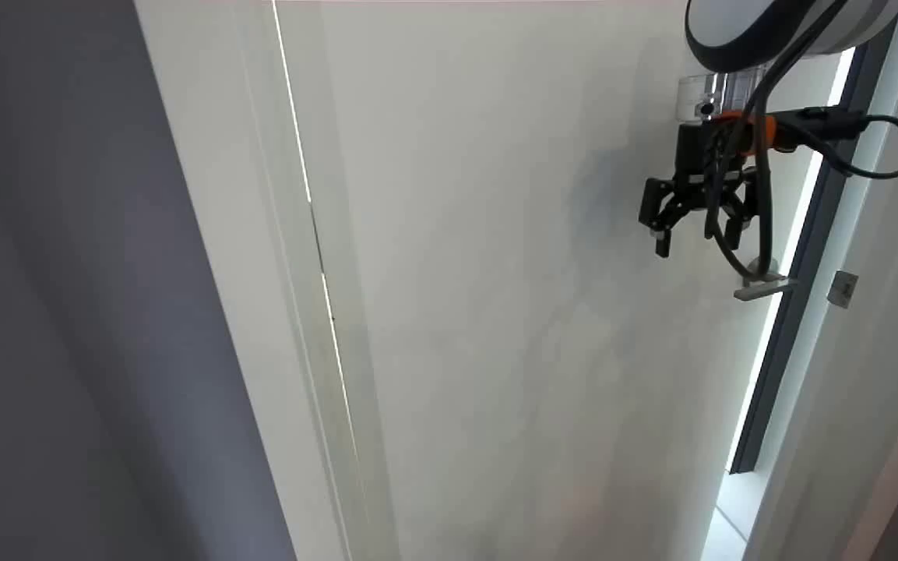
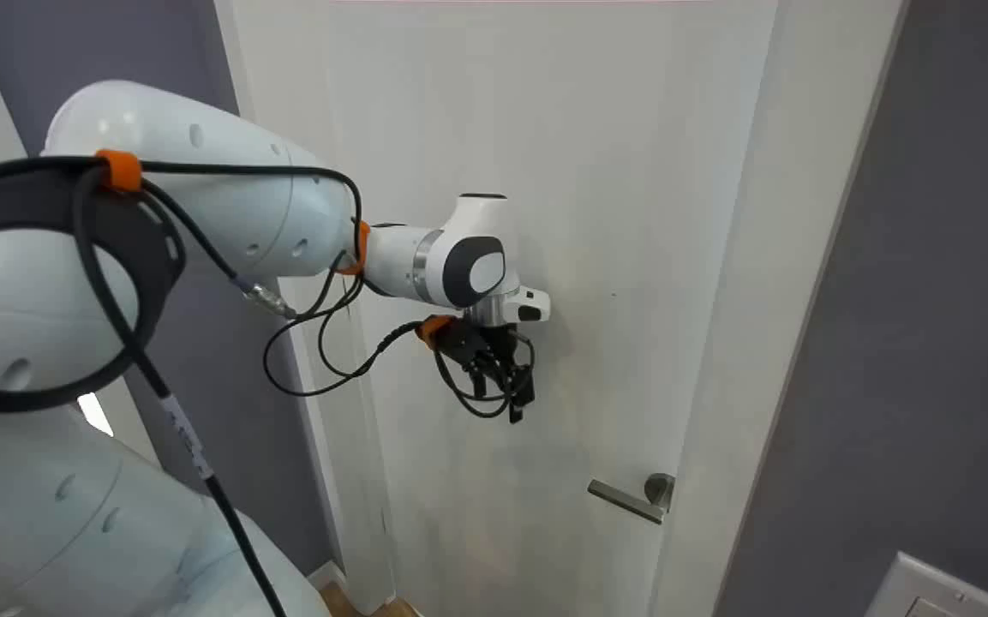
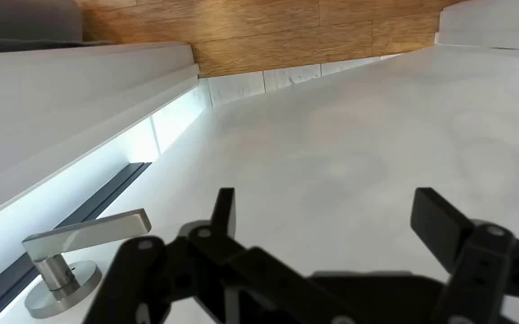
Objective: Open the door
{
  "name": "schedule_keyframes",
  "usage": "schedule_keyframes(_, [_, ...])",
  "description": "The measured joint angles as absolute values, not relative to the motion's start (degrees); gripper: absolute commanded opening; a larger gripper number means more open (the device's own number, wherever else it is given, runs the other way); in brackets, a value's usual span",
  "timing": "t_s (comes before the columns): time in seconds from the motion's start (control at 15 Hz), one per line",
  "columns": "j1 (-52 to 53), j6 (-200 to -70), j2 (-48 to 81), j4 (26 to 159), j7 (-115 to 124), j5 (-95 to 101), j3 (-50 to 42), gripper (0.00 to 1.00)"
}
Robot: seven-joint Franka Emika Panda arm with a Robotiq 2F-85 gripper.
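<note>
Faces a tall white door [image 1: 495, 312] standing ajar in its white frame [image 1: 885, 327], with a bright gap [image 1: 762, 354] down the right side in an exterior view. Holds a bent white arm [image 2: 271, 223] across the door in an exterior view, trailing black cables [image 2: 245, 170] bound by orange bands [image 2: 122, 171]. Hangs the gripper [image 1: 698, 240] downward in front of the door, with fingers [image 3: 441, 225] spread wide and the pale door surface showing between them in the wrist view. Has the silver lever handle [image 3: 88, 231] left of the fingers there, and lower than the gripper, apart from it, in both exterior views. Reveals a dark strip [image 1: 775, 374] through the gap and, at the door's foot in the wrist view, pale tiles [image 3: 236, 87] meeting a wooden floor [image 3: 259, 27]. Flanked by grey walls [image 2: 913, 300], with a metal plate [image 1: 842, 288] on the frame and, in an exterior view, part of a switch plate [image 2: 931, 587] at lower right
</note>
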State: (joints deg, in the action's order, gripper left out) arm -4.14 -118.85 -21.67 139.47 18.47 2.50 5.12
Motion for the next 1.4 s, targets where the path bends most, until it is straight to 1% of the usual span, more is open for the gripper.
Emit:
schedule_keyframes(0.73, [-4.15, -118.76, -21.67, 139.45, 18.55, 2.50, 5.04, 1.00])
schedule_keyframes(1.0, [-5.02, -119.09, -21.68, 139.50, 21.70, 2.44, 3.74, 1.00])
schedule_keyframes(1.2, [-6.44, -121.93, -21.69, 139.88, 24.61, 1.46, 1.69, 1.00])
schedule_keyframes(1.4, [-8.04, -128.10, -21.67, 141.18, 26.70, -0.72, -0.44, 1.00])
